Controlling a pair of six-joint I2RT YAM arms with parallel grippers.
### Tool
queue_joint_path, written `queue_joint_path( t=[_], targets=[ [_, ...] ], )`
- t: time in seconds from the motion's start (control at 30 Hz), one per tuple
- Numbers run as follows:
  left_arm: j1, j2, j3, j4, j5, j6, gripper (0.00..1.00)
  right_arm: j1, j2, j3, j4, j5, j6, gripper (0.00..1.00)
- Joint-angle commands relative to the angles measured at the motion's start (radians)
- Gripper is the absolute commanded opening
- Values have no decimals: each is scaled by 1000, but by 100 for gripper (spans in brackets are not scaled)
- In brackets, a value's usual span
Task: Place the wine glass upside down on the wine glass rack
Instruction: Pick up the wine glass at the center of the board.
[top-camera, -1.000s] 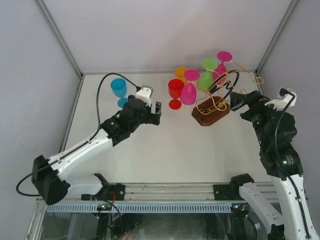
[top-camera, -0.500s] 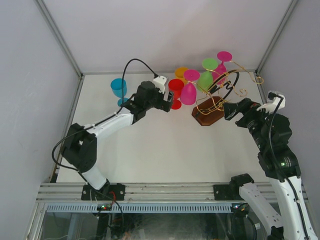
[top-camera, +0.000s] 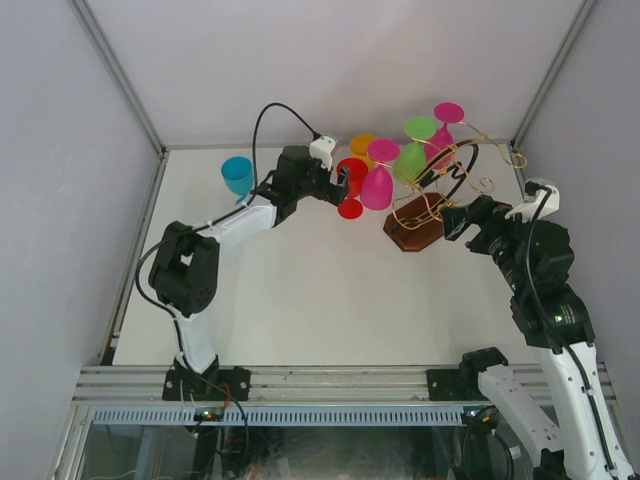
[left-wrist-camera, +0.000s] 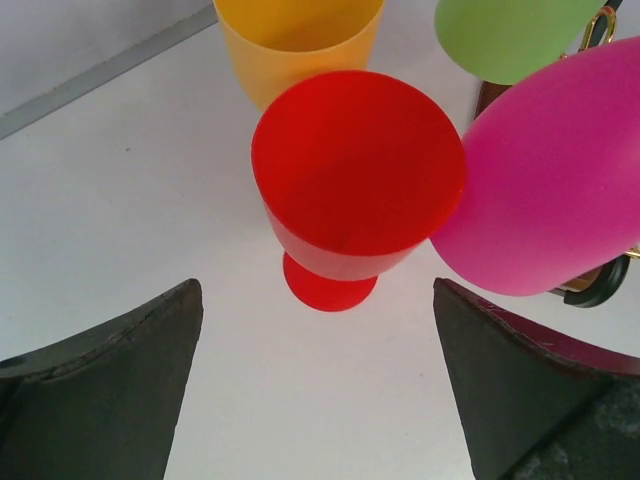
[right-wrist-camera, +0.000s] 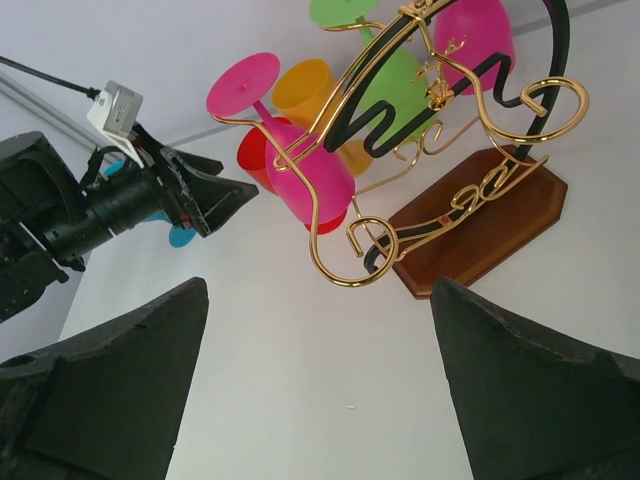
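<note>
One step in hand: reach for grasp | red wine glass (left-wrist-camera: 358, 190) upright on table (top-camera: 300, 290), at 12 o'clock of left gripper (top-camera: 337, 184), spread wide, empty | wine glass rack (top-camera: 420, 232) at 3 o'clock of glass; right gripper (top-camera: 452, 218) spread, empty, near its base | next: advance, pinch bowl, probably avoid hanging pink glass (left-wrist-camera: 545, 170)

The white table (top-camera: 300, 300) bears the wine glass rack (top-camera: 415, 236), red glass (top-camera: 351, 178), orange glass (top-camera: 361, 145) and blue glass (top-camera: 237, 173).
</note>
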Motion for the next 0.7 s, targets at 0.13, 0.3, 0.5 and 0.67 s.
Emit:
queue_joint_path(
  t=[0.13, 0.3, 0.5, 0.67],
  targets=[
    [7, 71, 152, 2, 103, 61, 100, -17, 22, -19, 44, -35, -27, 92],
    [7, 136, 234, -43, 108, 78, 100, -24, 18, -26, 47, -48, -28, 92],
    [7, 198, 315, -77, 123, 88, 100, -32, 14, -26, 49, -56, -37, 92],
    [6, 241, 384, -102, 148, 88, 100, -38, 16, -35, 45, -62, -43, 92]
  ],
)
